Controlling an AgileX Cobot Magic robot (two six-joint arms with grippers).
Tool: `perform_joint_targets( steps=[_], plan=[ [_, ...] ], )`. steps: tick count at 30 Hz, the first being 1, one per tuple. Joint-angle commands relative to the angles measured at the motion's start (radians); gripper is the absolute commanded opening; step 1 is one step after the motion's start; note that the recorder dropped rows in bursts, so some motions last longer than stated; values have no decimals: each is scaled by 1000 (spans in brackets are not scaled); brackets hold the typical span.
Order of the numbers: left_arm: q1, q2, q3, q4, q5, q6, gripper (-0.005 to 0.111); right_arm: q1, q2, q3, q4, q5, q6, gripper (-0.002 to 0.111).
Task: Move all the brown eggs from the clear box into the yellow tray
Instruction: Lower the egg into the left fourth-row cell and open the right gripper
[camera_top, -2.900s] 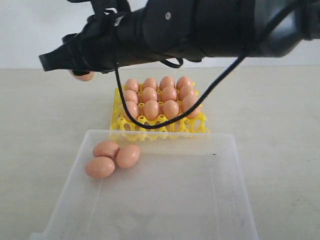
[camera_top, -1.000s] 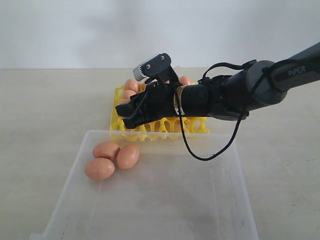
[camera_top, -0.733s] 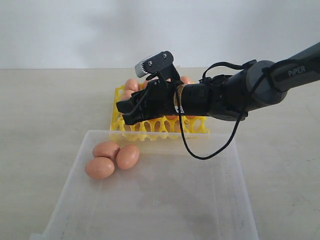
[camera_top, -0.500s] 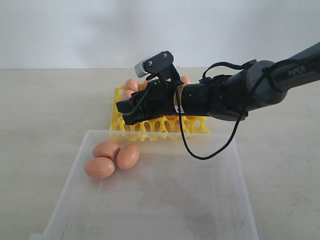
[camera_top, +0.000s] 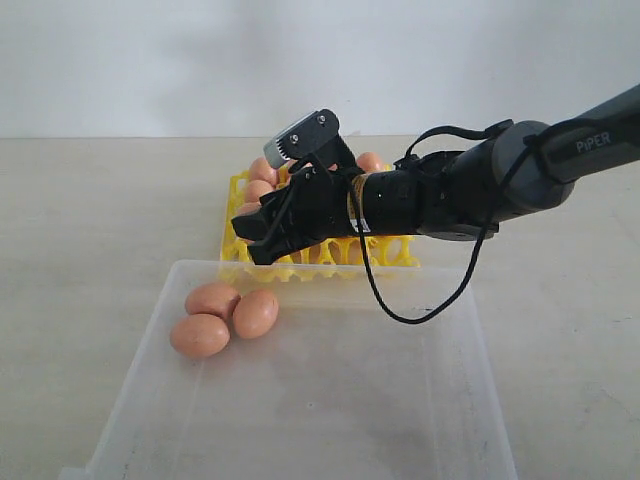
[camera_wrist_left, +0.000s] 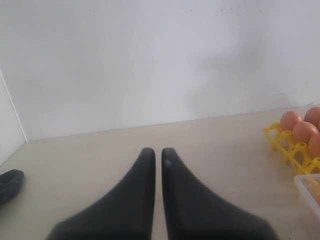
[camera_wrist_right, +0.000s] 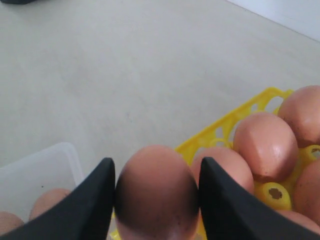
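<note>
My right gripper (camera_top: 258, 236) hangs over the front left corner of the yellow tray (camera_top: 385, 252), shut on a brown egg (camera_wrist_right: 156, 187) that fills the gap between its black fingers (camera_wrist_right: 97, 200). Several brown eggs (camera_wrist_right: 262, 145) sit in the tray's cups right beside it. Three more eggs (camera_top: 212, 298) (camera_top: 257, 312) (camera_top: 199, 335) lie together in the far left corner of the clear box (camera_top: 470, 330). My left gripper (camera_wrist_left: 155, 152) is shut and empty, well above the bare table, with the tray's edge (camera_wrist_left: 280, 142) off to one side.
The clear box stands in front of the tray, its far rim nearly touching it. A black cable (camera_top: 420, 305) loops down from my right arm over the box. A dark object (camera_wrist_left: 9, 182) lies at the edge of the left wrist view. A white wall stands behind the table.
My right arm swung from high and close to the camera down to the tray's front left corner. In the last second the gripper tilted slightly downward, with the egg still held.
</note>
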Motion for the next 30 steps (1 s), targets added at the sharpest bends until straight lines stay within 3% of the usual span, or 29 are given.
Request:
perform_joint_targets(
  steps=[1, 12, 17, 19, 30],
  plan=[
    [-6, -3, 4, -3, -3, 3, 4, 0, -4, -6, -6, -2, 3, 0],
    [-6, -3, 4, -3, -3, 3, 4, 0, -4, -6, -13, -6, 6, 1],
    [-6, -3, 4, -3, -3, 3, 4, 0, -4, -6, -18, -6, 6, 28],
    [-6, -3, 4, -3, -3, 3, 4, 0, -4, -6, -18, -6, 6, 34],
    [-6, -3, 4, -3, -3, 3, 4, 0, -4, -6, -20, -6, 9, 34]
  ],
)
